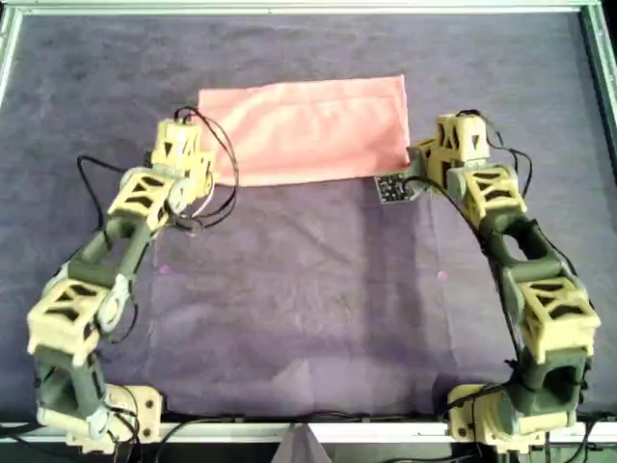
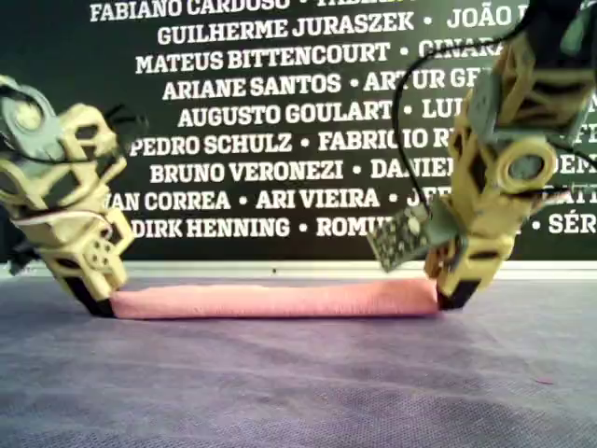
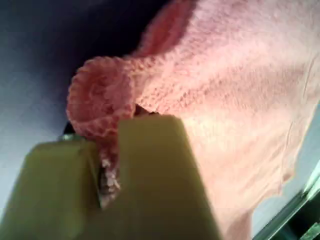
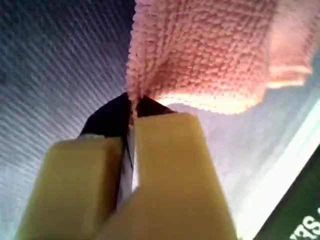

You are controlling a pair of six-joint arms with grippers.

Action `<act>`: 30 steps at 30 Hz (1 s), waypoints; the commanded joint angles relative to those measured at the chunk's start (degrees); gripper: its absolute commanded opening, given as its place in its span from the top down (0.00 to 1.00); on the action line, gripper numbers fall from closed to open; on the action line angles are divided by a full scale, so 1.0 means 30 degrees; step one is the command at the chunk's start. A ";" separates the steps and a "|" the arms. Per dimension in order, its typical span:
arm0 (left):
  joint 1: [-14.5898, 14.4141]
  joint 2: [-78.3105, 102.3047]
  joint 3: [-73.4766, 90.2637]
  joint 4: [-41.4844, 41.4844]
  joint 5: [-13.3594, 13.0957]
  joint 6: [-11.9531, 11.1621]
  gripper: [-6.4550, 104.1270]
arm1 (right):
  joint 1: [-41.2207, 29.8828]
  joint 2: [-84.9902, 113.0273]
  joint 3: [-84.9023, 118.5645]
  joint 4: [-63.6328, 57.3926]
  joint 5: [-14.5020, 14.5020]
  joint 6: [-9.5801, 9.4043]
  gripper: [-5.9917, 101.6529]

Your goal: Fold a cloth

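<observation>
Purple felt bench (image 1: 308,318), cloth (image 1: 308,130) folded over, lying betw both arms. First gripper (image 3: 107,150) & second gripper (image 4: 131,112): jaws pinching one cloth corner each. Risk: uneven release → fold skews.

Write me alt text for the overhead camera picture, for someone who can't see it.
A salmon-pink cloth, folded into a wide rectangle, lies near the far edge of a dark purple felt mat. Two yellow-and-black robot arms reach in from the near edge, one to each near corner of the cloth. The wrist views show both grippers pinching cloth there.
</observation>
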 commanded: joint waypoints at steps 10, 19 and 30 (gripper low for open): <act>-0.0293 0.4717 0.3691 0.0088 0.0088 0.0146 0.95 | 0.0000 0.4775 0.4014 0.0439 0.0059 0.0146 0.94; -0.0322 0.4746 0.3867 0.0117 0.0117 0.0146 0.95 | 0.0059 0.7617 0.7266 0.0352 0.0059 0.0146 0.94; -0.0322 0.9639 0.9287 0.0117 0.0117 0.0146 0.95 | 0.0117 0.9404 1.0459 0.0176 0.0029 0.0146 0.94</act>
